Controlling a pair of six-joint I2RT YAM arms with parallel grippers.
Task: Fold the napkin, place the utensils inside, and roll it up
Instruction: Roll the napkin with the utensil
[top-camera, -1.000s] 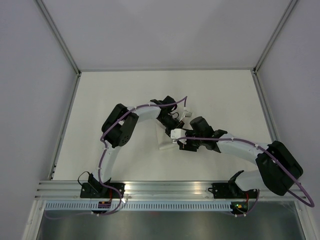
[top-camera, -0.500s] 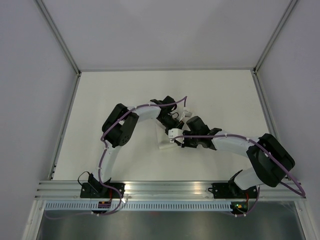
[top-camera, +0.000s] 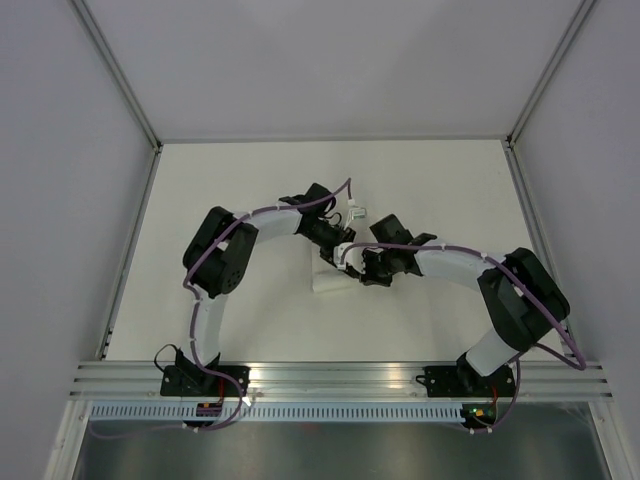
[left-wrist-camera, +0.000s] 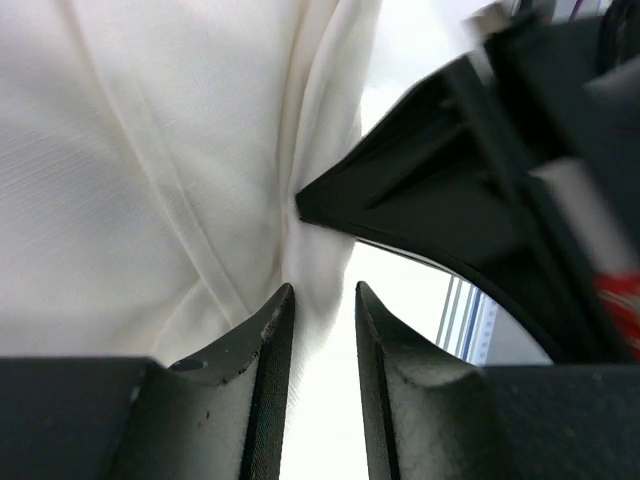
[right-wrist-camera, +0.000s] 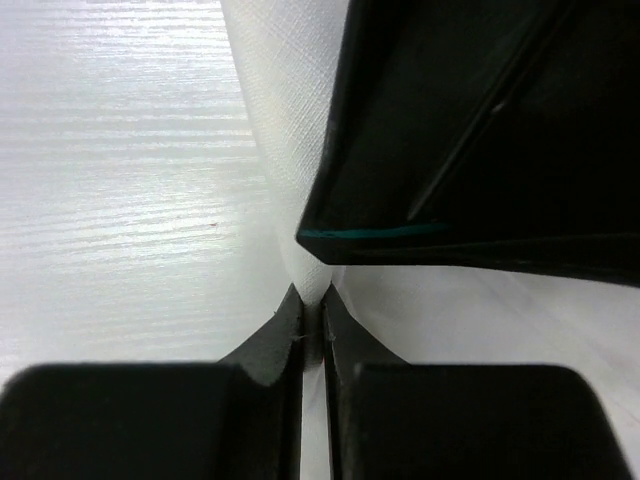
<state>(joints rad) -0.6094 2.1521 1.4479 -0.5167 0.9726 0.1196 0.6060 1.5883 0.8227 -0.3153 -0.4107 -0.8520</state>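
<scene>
The napkin (top-camera: 322, 280) is a small bunched white cloth at mid-table, half hidden under both wrists. My right gripper (top-camera: 350, 263) comes in from the right. In the right wrist view it (right-wrist-camera: 313, 292) is shut on a raised pinch of the napkin (right-wrist-camera: 285, 110). My left gripper (top-camera: 337, 248) reaches in from the far side. In the left wrist view its jaws (left-wrist-camera: 323, 290) stand apart, with a fold of the napkin (left-wrist-camera: 150, 150) against the left finger (left-wrist-camera: 272, 330). The two grippers almost touch. The utensils are hidden or out of view.
The cream table (top-camera: 230, 190) is walled by grey panels with metal rails at the left (top-camera: 130, 240) and right (top-camera: 530, 220). An aluminium rail (top-camera: 330, 375) with both arm bases runs along the near edge.
The right gripper has shut on a pinch of the napkin, while the left gripper's jaws have parted. Both wrists and the napkin have shifted slightly left and towards the far side.
</scene>
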